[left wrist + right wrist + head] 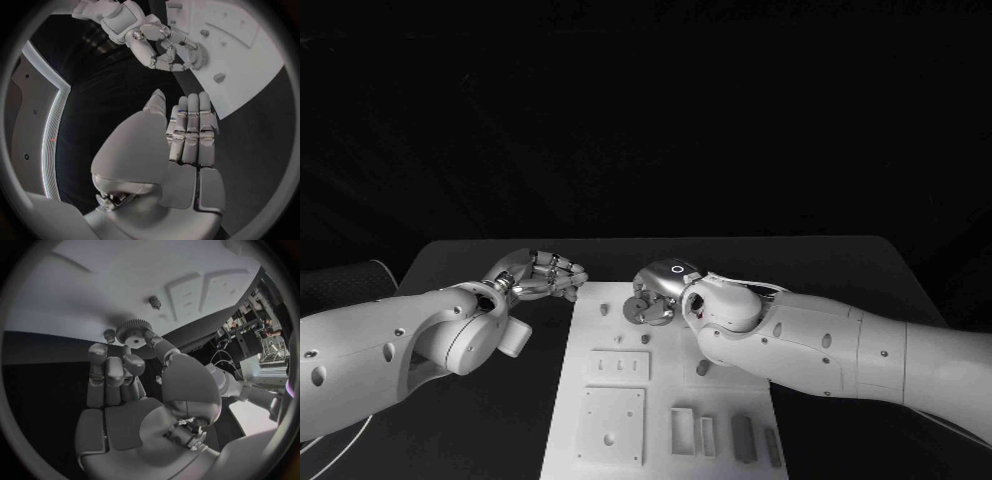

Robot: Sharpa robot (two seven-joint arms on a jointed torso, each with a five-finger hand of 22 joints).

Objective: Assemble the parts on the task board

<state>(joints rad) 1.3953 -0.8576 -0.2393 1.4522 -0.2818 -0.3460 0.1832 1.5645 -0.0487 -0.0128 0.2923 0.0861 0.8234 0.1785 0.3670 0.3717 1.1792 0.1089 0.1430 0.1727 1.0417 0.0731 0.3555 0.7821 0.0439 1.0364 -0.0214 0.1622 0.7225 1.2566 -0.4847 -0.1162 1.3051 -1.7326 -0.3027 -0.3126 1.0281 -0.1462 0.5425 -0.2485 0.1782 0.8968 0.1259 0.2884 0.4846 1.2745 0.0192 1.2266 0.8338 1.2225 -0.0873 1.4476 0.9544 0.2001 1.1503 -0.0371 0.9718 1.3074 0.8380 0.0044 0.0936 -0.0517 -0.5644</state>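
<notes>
R hand (651, 300) pinches gear (132, 332) over far end of board (610, 420), pegs (154, 301) just beside it. L hand (542, 275) curled, empty, off board's left edge.

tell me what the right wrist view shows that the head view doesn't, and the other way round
Right wrist view alone: the ridged rim of the small round grey gear-like part pinched by the right robot hand, with a short peg standing on the board beyond it. Head view alone: the left robot hand, fingers curled, beside the board's far left corner, plus the rectangular blocks at the board's near end. Both share the white flat task board and the right robot hand.
</notes>
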